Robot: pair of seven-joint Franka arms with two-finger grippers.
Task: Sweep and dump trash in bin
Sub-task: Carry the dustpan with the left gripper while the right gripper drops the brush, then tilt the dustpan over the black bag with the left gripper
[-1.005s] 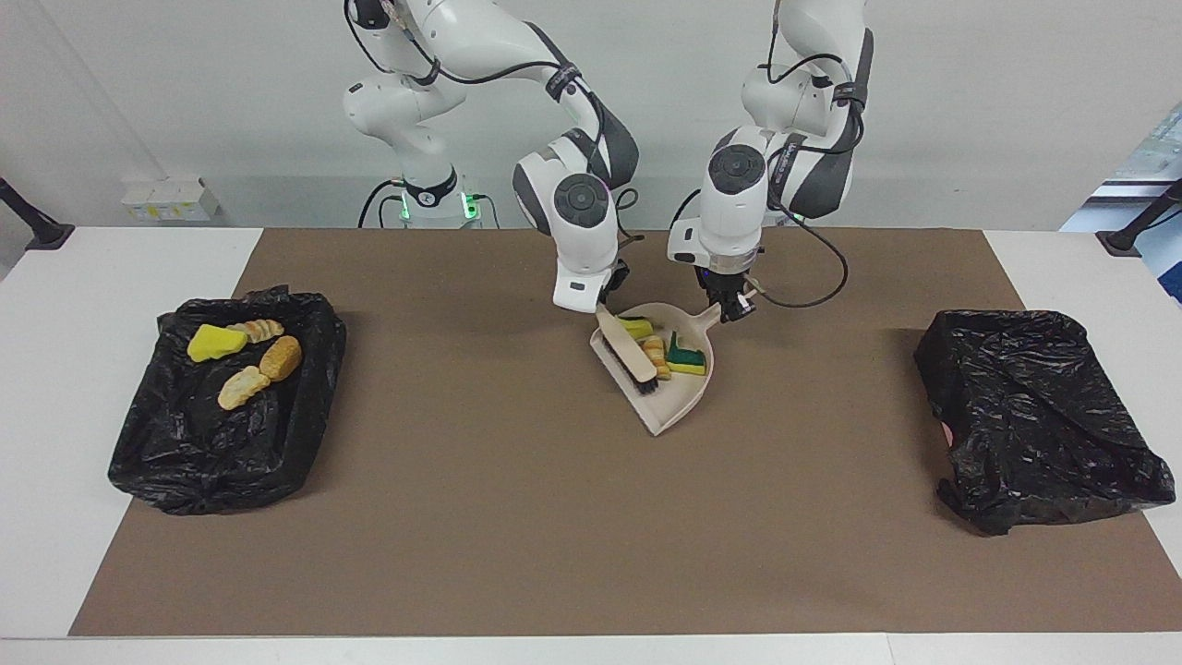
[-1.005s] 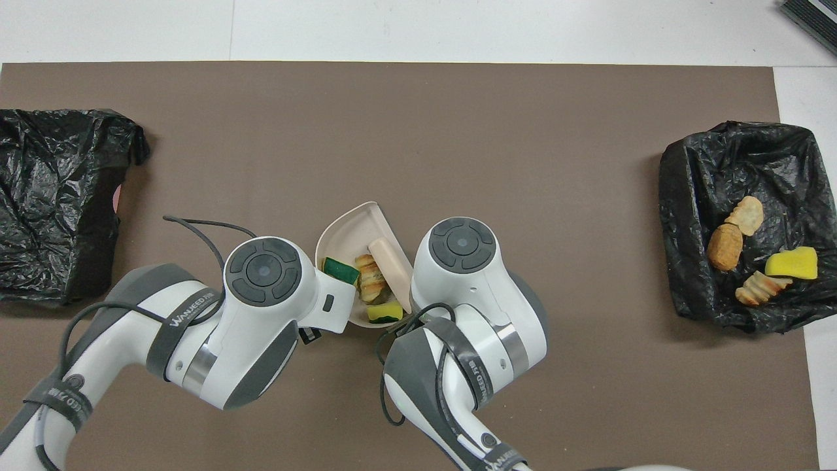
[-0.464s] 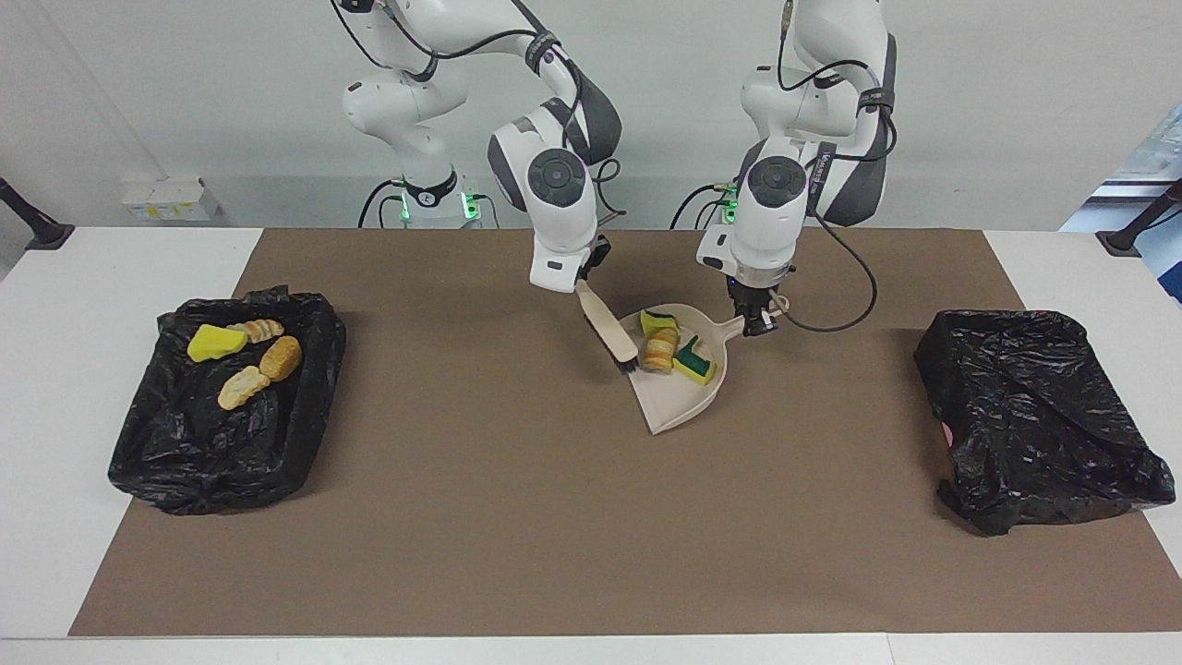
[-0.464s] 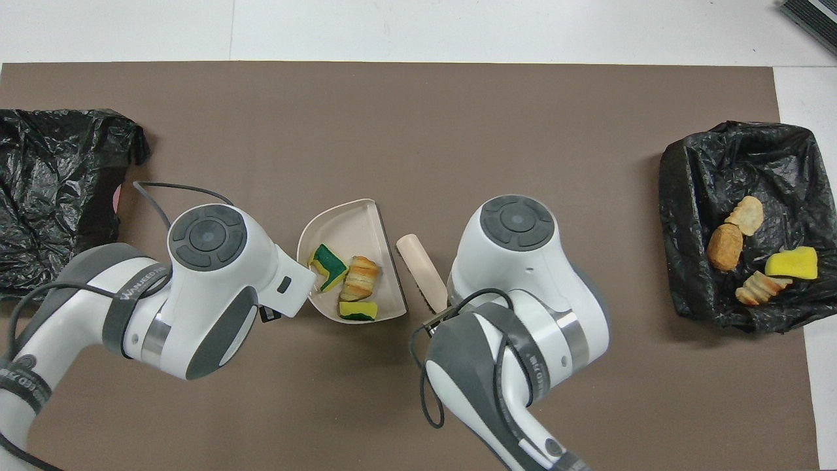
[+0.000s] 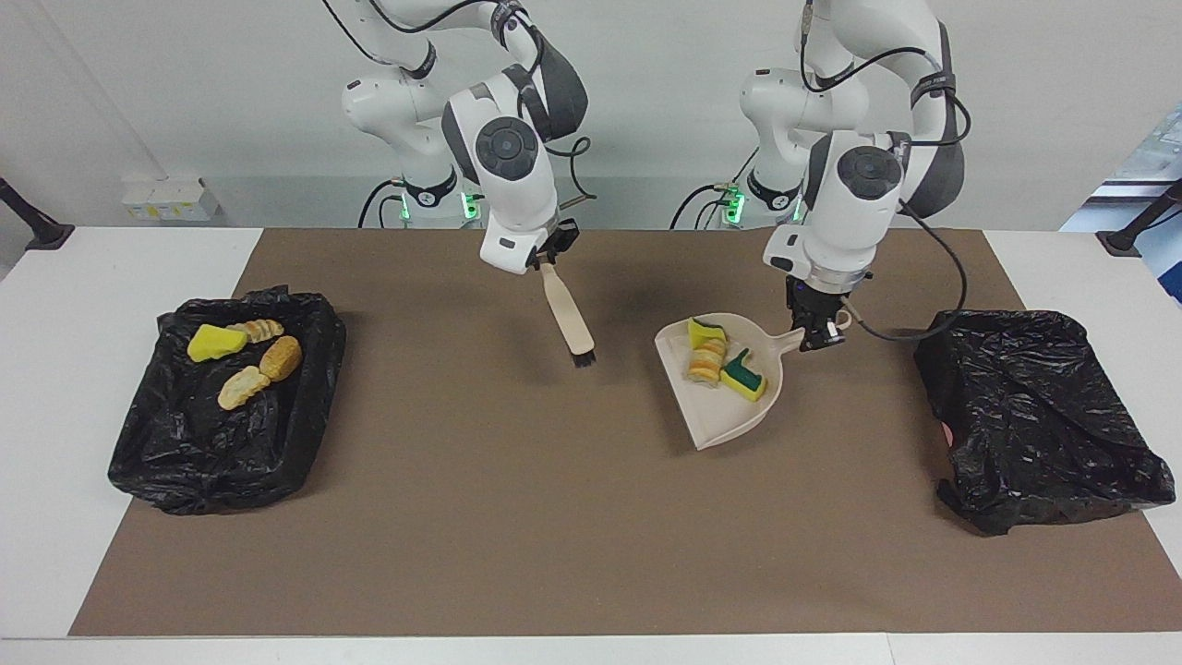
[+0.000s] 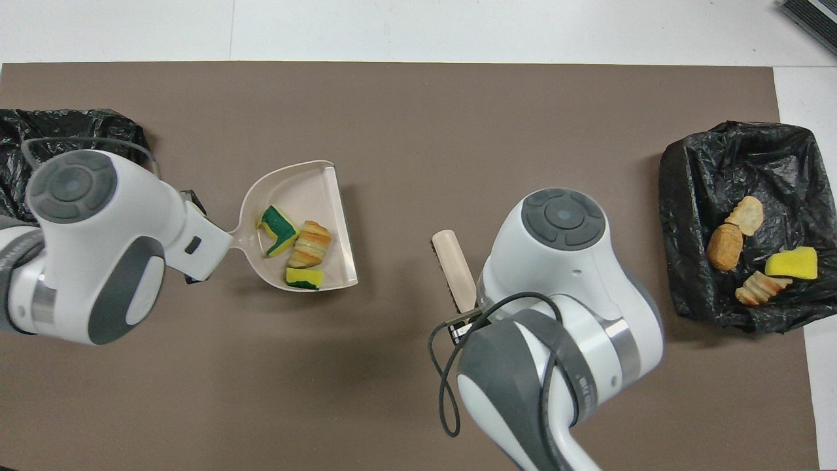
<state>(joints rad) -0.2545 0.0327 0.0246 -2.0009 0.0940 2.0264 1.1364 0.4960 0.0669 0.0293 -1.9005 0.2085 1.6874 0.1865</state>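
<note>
Left gripper point(image 5: 818, 334) clamped on the beige dustpan point(image 5: 729, 406) handle, lifted above the brown mat point(image 5: 517, 517). Three scraps point(image 5: 718, 358) in the pan: two green-backed sponge bits, one bread chunk. Right gripper point(image 5: 547, 259) pinching the brush point(image 5: 571, 319), bristles down. Four more scraps point(image 5: 242, 356) in the black-lined bin point(image 5: 185, 443) at the right arm's end.
</note>
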